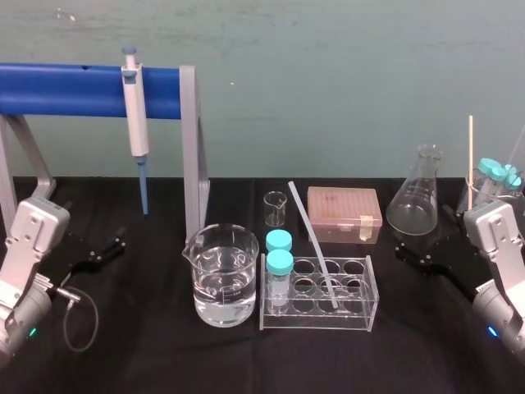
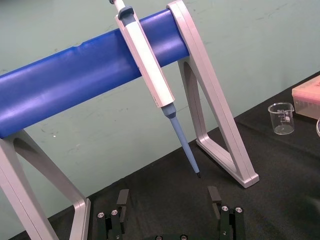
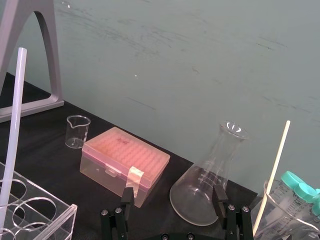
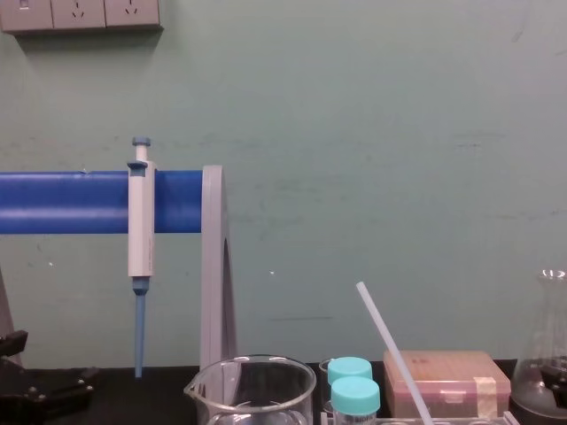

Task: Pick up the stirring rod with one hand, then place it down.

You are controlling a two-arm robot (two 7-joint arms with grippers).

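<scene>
Bright, even light with hardly any shadows.

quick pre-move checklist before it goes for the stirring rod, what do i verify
1. Stirring rod free to take: ok, it leans in the test tube rack with nothing gripping it.
2. Right gripper ready: ok, jaws apart and empty, low by the flask.
3. Left gripper out of the way: ok, open, near the pipette stand.
4. Room around the rod: not ok on its left, where the capped tubes and water beaker stand close.
5. Right target: ok, the cream stick stands far off at the right.
</scene>
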